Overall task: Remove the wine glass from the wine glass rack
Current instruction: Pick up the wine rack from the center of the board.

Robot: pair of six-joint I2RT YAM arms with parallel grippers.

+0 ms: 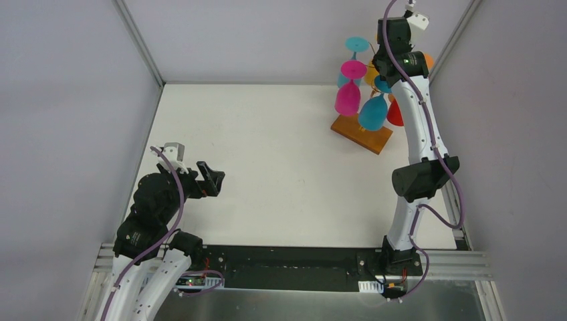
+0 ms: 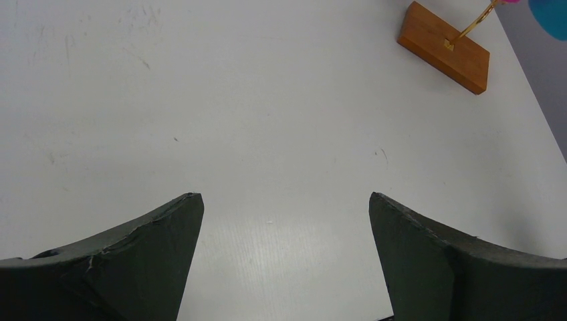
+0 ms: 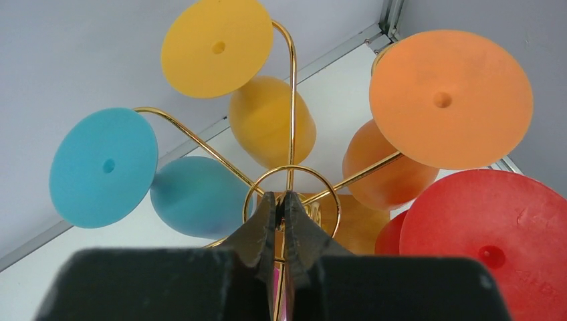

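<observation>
Pressed shut at the crown of the wine glass rack (image 1: 362,134) in the crowded far-right corner, the right gripper (image 3: 281,195) and its arm partly hide the hanging wine glasses (image 1: 348,99) from above, while the left gripper (image 2: 284,197) gapes over open table (image 1: 267,167).

Overhead plus wrists, seemingly sharing rack (image 1: 362,134)

Gold wine glass rack (image 3: 293,100), brown base (image 2: 444,45), magenta wine glass (image 1: 348,99), white table (image 2: 267,120)
</observation>
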